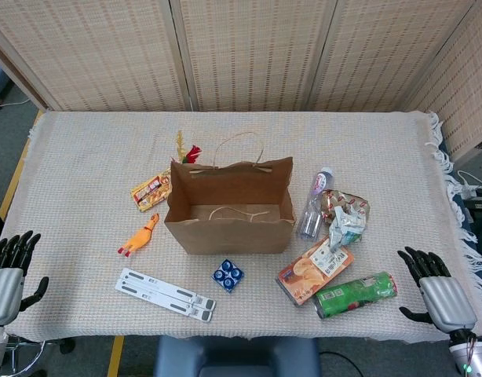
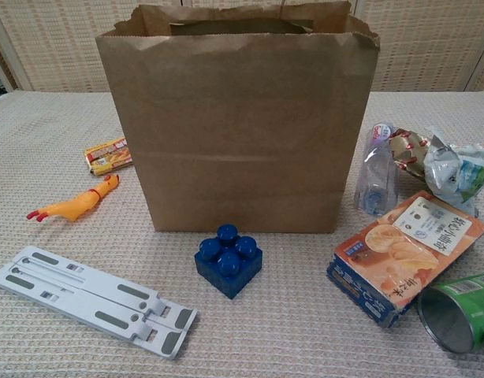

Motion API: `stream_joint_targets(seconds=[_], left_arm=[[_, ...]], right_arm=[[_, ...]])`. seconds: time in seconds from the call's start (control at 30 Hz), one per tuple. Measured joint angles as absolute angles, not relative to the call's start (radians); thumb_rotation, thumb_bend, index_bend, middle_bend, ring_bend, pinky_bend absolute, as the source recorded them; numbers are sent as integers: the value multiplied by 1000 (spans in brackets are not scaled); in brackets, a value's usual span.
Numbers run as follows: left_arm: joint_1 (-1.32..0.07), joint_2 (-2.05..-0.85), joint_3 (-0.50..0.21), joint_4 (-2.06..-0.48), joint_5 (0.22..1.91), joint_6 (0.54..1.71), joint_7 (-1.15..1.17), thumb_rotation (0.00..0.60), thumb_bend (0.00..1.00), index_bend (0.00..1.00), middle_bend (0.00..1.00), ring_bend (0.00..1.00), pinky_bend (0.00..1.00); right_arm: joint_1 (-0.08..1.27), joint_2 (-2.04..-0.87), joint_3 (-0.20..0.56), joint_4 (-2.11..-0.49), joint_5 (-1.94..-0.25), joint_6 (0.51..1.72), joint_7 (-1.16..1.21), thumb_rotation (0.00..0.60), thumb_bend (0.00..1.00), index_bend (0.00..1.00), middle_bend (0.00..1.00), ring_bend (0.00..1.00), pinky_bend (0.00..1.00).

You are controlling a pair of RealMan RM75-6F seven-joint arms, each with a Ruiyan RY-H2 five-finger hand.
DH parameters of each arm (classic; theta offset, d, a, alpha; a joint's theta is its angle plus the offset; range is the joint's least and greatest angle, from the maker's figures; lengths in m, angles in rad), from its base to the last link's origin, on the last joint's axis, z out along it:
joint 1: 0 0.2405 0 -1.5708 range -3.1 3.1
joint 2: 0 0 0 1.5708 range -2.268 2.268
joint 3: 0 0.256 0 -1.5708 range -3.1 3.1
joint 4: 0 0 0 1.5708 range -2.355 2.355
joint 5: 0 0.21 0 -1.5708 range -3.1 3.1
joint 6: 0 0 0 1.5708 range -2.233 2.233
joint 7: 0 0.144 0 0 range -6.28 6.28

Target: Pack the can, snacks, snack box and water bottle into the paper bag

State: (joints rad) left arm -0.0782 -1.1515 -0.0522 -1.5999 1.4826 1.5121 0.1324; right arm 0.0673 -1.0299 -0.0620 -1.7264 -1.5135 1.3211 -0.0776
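Woven cloth is covering the table point(image 1: 84, 157), and at its left edge the left hand point(image 1: 9, 271) is hovering with fingers spread, holding nothing. Moving right, a small snack pack point(image 1: 151, 191), a rubber chicken point(image 1: 139, 235), a white folding stand point(image 1: 166, 294) and a blue brick point(image 1: 228, 275) are lying around the paper bag point(image 1: 229, 224), which is standing upright and open mid-table. Just right of it the water bottle point(image 1: 313, 206) is lying on its side, touching the crumpled snacks point(image 1: 345, 214); nearer the front the snack box point(image 1: 314, 269) is leaning against the green can point(image 1: 356, 294), also on its side. At the far right the right hand point(image 1: 437, 292) is waiting, fingers apart and empty.

Nothing looks packed yet. The can could roll toward the table edge if nudged while being grasped, and pulling the box may shift it. The unsupported bag could tip or crumple under a careless drop.

The bag's interior is only partly showing, the chest view is cutting off the can, and both hands are missing from it.
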Motion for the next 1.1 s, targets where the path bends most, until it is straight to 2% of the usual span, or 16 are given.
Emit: stream_joint_targets(seconds=[0.3, 0.4, 0.5, 0.7, 1.1], left_arm=[[-79, -1152, -53, -1600, 1481, 1511, 132, 600, 377, 17, 0, 0, 0], [-80, -1152, -54, -1600, 1478, 1509, 135, 600, 377, 16, 0, 0, 0], [-80, -1152, -55, -1601, 1476, 1508, 138, 600, 377, 16, 0, 0, 0], [-80, -1153, -55, -1602, 1475, 1509, 138, 600, 377, 17, 0, 0, 0], [-79, -1153, -54, -1601, 1478, 1510, 136, 600, 377, 17, 0, 0, 0]], right_arm=[[69, -1029, -66, -1729, -1524, 1319, -63, 600, 37, 0, 0, 0, 0], [75, -1027, -71, -1733, -1543, 1312, -38, 600, 37, 0, 8, 2, 60], [84, -1027, -78, -1740, -1566, 1301, -7, 600, 37, 5, 84, 51, 162], [115, -1030, -87, -1748, -1565, 1230, -41, 600, 37, 3, 80, 66, 182], [217, -1086, -62, -1796, -1419, 1047, -293, 600, 37, 8, 66, 69, 191]])
